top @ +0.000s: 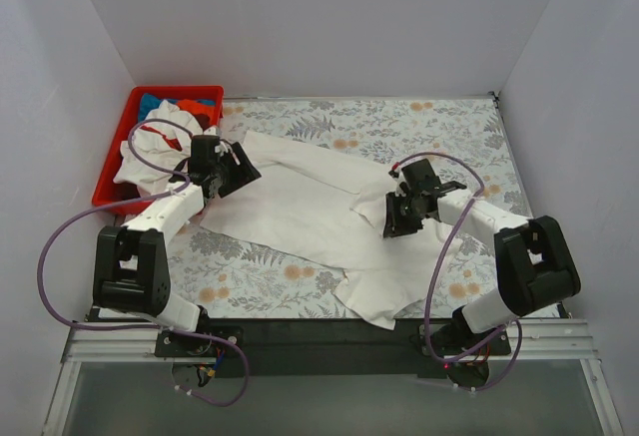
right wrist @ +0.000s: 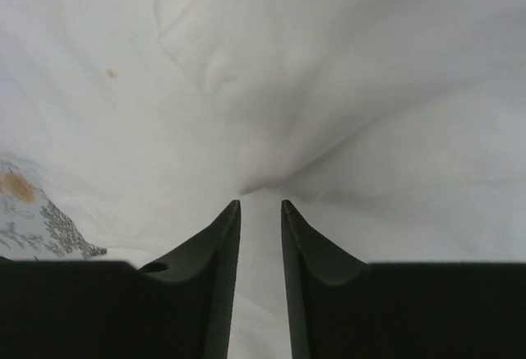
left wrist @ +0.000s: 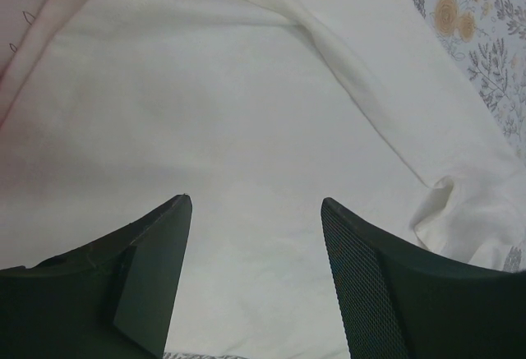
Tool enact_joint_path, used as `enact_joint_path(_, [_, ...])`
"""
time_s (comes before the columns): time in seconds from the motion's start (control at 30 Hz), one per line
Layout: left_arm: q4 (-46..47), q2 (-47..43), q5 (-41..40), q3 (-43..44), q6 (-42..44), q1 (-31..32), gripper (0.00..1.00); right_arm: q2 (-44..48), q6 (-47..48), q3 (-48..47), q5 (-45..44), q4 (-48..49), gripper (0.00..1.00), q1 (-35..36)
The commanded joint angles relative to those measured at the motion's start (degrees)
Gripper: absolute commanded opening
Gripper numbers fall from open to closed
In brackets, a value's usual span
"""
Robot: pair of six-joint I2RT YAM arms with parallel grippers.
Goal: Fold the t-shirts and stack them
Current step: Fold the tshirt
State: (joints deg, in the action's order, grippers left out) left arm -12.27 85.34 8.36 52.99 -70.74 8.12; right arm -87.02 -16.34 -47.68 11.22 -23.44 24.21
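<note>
A large white t-shirt [top: 300, 207] lies spread and rumpled across the floral table cover. My left gripper [top: 238, 173] hovers over its left edge, jaws wide open and empty; the left wrist view shows the gripper [left wrist: 256, 203] just above smooth white cloth [left wrist: 246, 88]. My right gripper [top: 394, 220] is at the shirt's right part. In the right wrist view it [right wrist: 260, 204] is slightly open at a fold of the white cloth [right wrist: 329, 71], with creases running out from the tips. No black print shows on the shirt.
A red bin [top: 108, 175] at the far left holds a white shirt with red trim [top: 155, 147], a blue one [top: 158, 103] and an orange-red one [top: 200, 112]. The floral cover [top: 419, 127] is bare at the back right. White walls enclose the table.
</note>
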Motion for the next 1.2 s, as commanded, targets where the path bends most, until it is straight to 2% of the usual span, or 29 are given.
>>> enact_joint_path(0.0, [-0.2,1.8,-3.3,4.1,0.6,0.3,0.63,5.8,-1.1,-4.8,-2.5,-0.1,0.33,-6.1])
enact_joint_path(0.03, [-0.4,2.5,-3.3,5.1,0.5,0.3,0.64,6.4,-1.3,-5.3,-3.7,-0.1,0.38,-7.6])
enact_joint_path(0.13, [-0.7,5.9,-3.4,9.9,-0.6,0.3,0.64,7.5,-3.0,-7.5,-5.8,0.8,0.43,-15.4])
enact_joint_path(0.3, [-0.7,13.7,-5.5,18.5,-1.0,0.3,0.64,4.6,-6.6,-7.2,-1.2,7.2,0.41,-27.2])
enact_joint_path(0.47, [-1.2,23.6,-7.7,27.4,1.0,0.3,0.63,-0.1,-9.4,-4.6,2.8,13.5,0.39,-31.5])
enact_joint_path(0.53, [-1.7,26.1,-10.9,30.8,1.7,0.3,0.60,-2.1,-10.3,-4.1,4.4,15.3,0.39,-32.7])
enact_joint_path(0.7, [-2.9,34.9,-12.1,36.6,3.7,0.3,0.59,-10.8,-10.1,-5.9,4.8,16.1,0.38,-35.9])
enact_joint_path(0.93, [-4.3,41.6,-11.1,41.3,3.9,0.3,0.58,-23.9,-7.0,-17.3,3.8,14.7,0.37,-39.8])
enact_joint_path(1.17, [-5.4,43.4,-8.9,41.8,2.2,0.4,0.57,-38.6,-0.2,-38.0,-1.1,8.4,0.37,-41.0])
